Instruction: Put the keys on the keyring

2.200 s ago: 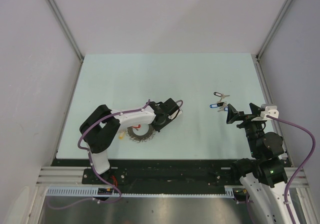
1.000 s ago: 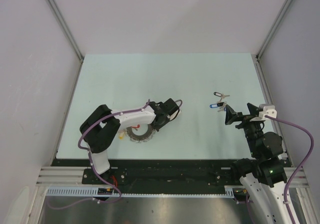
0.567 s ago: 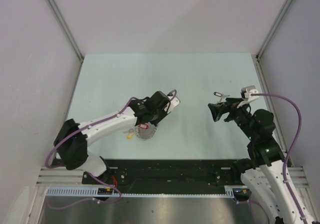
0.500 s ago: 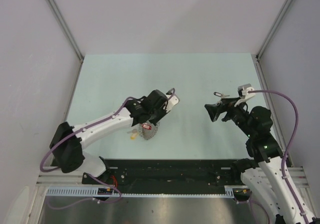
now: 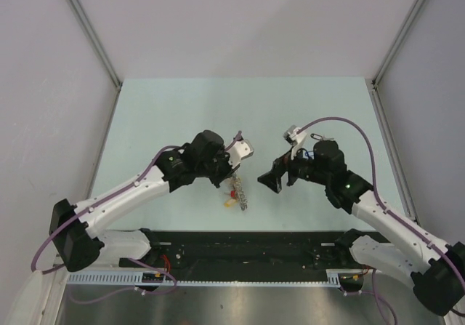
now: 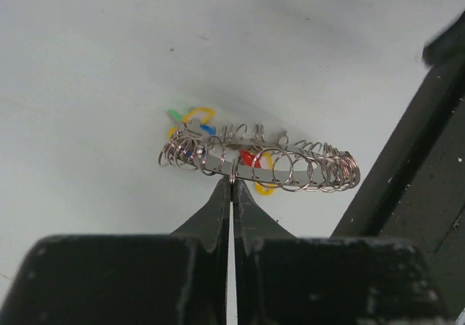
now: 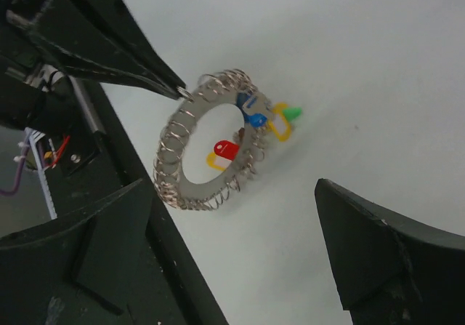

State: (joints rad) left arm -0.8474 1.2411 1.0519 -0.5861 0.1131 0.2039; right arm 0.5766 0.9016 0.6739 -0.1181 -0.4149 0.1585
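Over the near-middle of the table (image 5: 182, 107), left gripper (image 6: 231, 185) is pinched fully closed on the rim of the keyring (image 6: 261, 166) and holds it up on edge. It looks clear of the surface, with the tags dangling. Small wire loops crowd the band, and a red tag (image 7: 225, 149) sits with yellow, blue and green ones on 1 side. Right gripper (image 5: 278, 180) is just beside the ring, jaws spread wide, nothing in them. Its wrist view looks at the ring between both fingers (image 7: 94, 245).

Step in hand, as we read it: ring presented, 0 keys in a grip. We can pick out loose keys only in the top view; they are partly hidden under the right arm. Next move calls for the right gripper to close on the ring and take it from the left. Left needs to hold steady. The pinch is on a thin rim, so the ring could swing or slip.

Surface: pale mint tabletop, matte. Black rail (image 5: 240, 241) runs along the near edge. Room: plain white wall panels (image 5: 240, 27) on 3 sides, aluminium struts (image 5: 87, 30) in the corners.
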